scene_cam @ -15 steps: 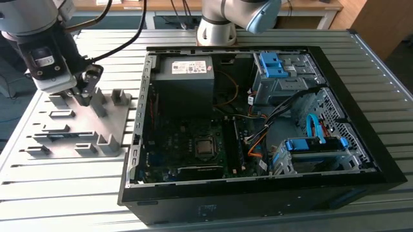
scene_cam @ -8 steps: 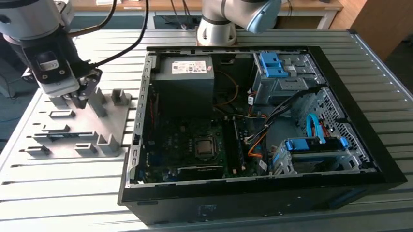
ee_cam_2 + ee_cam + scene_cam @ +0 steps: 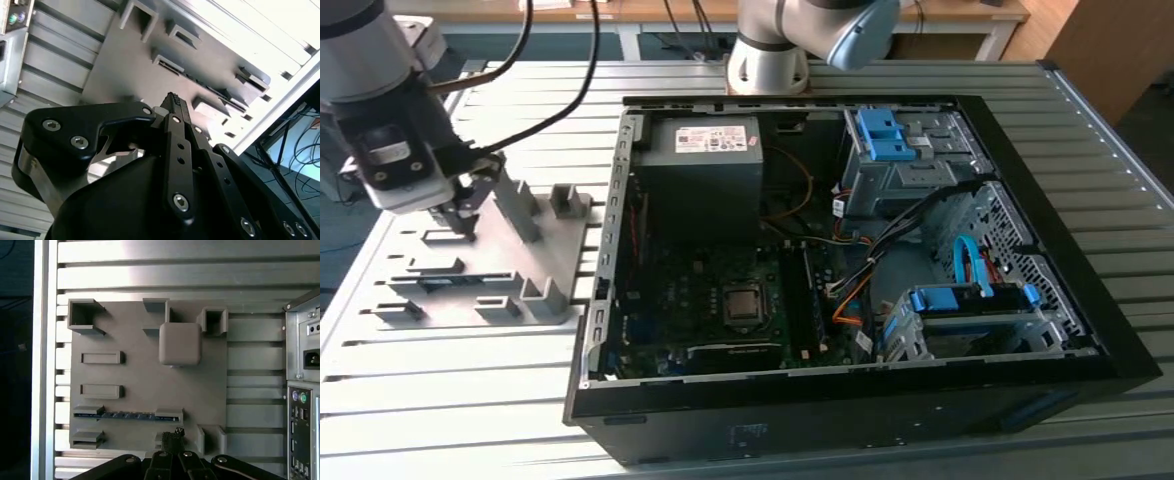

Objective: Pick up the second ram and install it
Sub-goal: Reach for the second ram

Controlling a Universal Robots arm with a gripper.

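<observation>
One second ram (image 3: 127,415) stands on edge in the one grey holder plate (image 3: 135,375). My claw (image 3: 173,436) hangs well above it, fingers pinched together, holding nothing. One open computer case (image 3: 854,250) stands near.

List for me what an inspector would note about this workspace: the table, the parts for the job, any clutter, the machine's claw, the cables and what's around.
Surface: ribbed aluminium table carrying a flat grey plastic holder plate and an open black computer case.
Job's things: long dark green memory stick stands on edge in the holder plate's slots, not yet lifted.
Clutter: nothing seen.
Gripper: black gripper is over the holder plate, well above the memory stick; no contact.
Cables: black cables run down to the arm; orange and dark wires lie inside the computer case.
Surroundings: brown wooden furniture beyond the table.
</observation>
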